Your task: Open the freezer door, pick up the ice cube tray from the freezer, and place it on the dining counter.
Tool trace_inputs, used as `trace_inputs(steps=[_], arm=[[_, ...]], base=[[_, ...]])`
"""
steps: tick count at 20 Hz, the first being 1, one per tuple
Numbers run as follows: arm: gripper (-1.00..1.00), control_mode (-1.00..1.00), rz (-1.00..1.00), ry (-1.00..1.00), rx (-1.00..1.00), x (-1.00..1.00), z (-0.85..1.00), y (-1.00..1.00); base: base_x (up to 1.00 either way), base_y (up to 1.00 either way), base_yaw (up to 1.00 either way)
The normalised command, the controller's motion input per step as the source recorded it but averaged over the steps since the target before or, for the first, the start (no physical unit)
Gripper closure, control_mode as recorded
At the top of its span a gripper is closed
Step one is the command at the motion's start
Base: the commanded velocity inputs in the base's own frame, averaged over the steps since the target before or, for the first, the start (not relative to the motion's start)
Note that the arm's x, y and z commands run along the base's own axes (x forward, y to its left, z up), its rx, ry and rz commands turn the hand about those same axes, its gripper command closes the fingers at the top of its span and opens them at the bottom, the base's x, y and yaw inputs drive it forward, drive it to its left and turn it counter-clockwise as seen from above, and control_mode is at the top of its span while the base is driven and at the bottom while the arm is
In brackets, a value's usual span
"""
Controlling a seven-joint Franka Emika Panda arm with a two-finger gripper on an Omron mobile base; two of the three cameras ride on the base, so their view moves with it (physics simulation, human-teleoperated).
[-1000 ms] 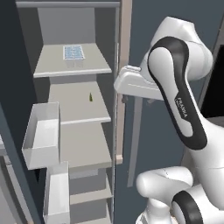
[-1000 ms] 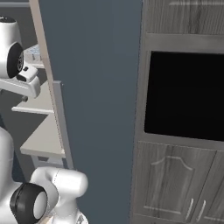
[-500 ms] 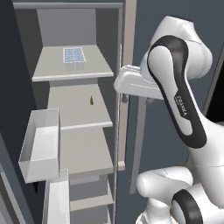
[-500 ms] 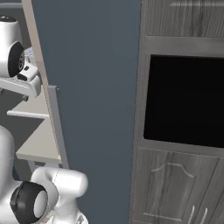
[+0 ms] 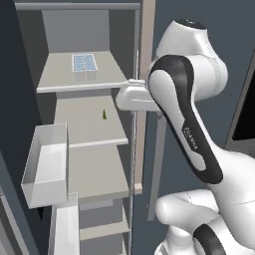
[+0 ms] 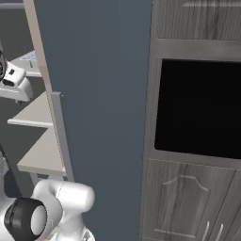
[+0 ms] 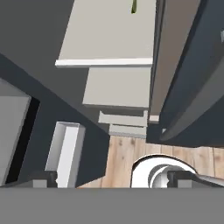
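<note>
The freezer (image 5: 87, 149) stands open, with flat grey shelves inside. The ice cube tray (image 5: 84, 62), light grey with pale blue cells, lies on the top shelf. The freezer door (image 5: 12, 124) is swung out to the left and carries white bins (image 5: 47, 164) on its inner face. My white hand (image 5: 133, 97) hovers at the freezer's right edge, level with the second shelf and below and to the right of the tray. In the hand view my gripper (image 7: 111, 180) is open with nothing between its fingertips (image 7: 43, 179), looking down over the lower shelves. The dining counter is out of view.
A small green thing (image 5: 104, 114) stands on the second shelf. The plain slate-blue door (image 6: 99, 117) sits right of the freezer, with the dark wood oven cabinet (image 6: 197, 108) beyond it. Below the hand are a door bin (image 7: 65, 153) and the wooden floor (image 7: 122, 159).
My hand has shifted left, closer to the freezer opening. The jaws stay open. The tray has not moved.
</note>
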Motion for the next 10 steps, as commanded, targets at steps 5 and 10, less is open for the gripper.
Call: trace_inputs(steps=[5,10], arm=[[-1.00,-1.00,0.00,-0.04,-0.08,0.62,0.36,0.51],[-1.00,-1.00,0.07,0.00,-0.03,0.86,0.26,0.17]], base=[[0.00,0.00,0.00],[0.00,0.00,0.00]])
